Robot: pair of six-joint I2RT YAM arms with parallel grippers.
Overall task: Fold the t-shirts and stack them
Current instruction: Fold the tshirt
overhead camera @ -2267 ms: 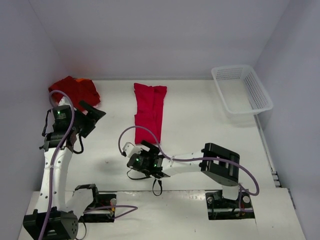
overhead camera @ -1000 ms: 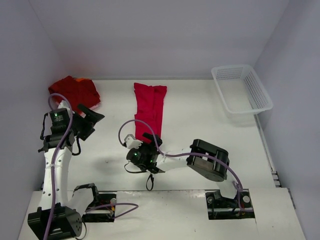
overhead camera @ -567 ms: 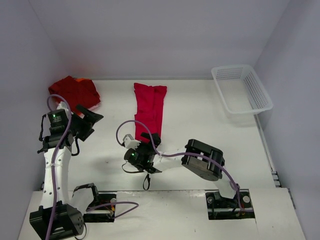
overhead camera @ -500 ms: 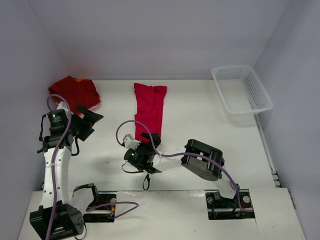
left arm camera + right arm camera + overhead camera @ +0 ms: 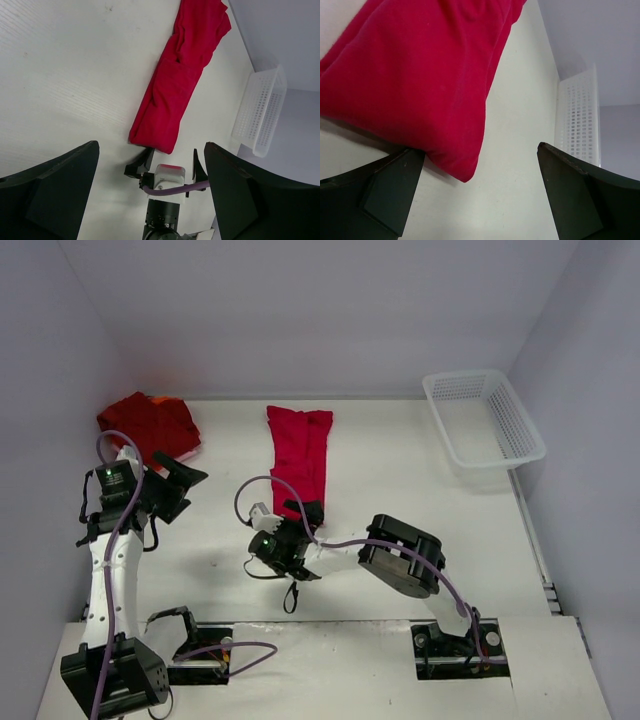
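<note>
Red cloth sits right in the mouth of the right gripper (image 5: 480, 150): jaws spread wide, nothing pinched, with the near end of the long-folded t-shirt (image 5: 420, 75) poking in between them. The left gripper (image 5: 185, 475) hangs wide too, holding nothing, near the crumpled red heap (image 5: 150, 420) at the back-left of the worktop (image 5: 400, 470). Progress-wise I'd say it's early: one shirt folded lengthwise only, heap untouched, no stack. The right wrist view gives the hem up close, but only the top view shows the heap and the whole mesh basket (image 5: 485, 415).
</note>
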